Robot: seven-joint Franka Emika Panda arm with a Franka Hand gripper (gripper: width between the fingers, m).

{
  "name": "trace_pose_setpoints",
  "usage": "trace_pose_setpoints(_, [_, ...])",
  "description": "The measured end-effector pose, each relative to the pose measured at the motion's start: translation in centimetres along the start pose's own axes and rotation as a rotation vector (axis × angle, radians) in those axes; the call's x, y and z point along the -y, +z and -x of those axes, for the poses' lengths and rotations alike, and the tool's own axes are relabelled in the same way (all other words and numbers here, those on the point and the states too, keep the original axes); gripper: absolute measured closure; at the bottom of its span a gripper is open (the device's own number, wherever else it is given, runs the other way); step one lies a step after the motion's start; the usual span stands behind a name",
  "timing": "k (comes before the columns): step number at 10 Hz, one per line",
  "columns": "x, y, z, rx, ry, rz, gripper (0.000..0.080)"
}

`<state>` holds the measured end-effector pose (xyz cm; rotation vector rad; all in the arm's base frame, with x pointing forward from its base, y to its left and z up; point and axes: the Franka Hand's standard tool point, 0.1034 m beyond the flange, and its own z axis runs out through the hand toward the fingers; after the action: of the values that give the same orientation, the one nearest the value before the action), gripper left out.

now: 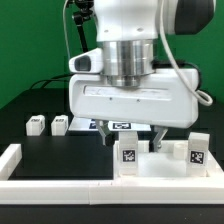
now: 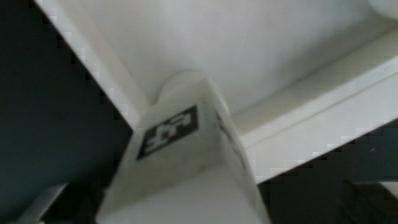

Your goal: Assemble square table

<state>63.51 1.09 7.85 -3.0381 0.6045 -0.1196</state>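
The square table's white slab lies at the front of the black table, to the exterior view's right, against the white border rail. Two white tagged legs stand upright on it, one at its left end and one at its right end. My gripper hangs open just above and behind the left one. In the wrist view that leg runs up close between my fingers, its tag facing the camera, with the slab beyond it. My gripper has its dark fingertips standing off the leg's sides.
Two more small white tagged legs lie on the black table at the exterior view's left. The white border rail runs along the front and the left side. A black-and-white tag shows behind the gripper.
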Motion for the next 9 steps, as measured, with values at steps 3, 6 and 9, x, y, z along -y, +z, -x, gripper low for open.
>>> trace_pose_setpoints(3, [0.0, 0.0, 0.0, -0.01, -0.103, -0.002, 0.0277])
trace_pose_setpoints(6, [-0.5, 0.0, -0.1, -0.01, 0.064, 0.001, 0.0501])
trace_pose_setpoints(9, [-1.1, 0.1, 0.0, 0.002, 0.413, 0.008, 0.0504])
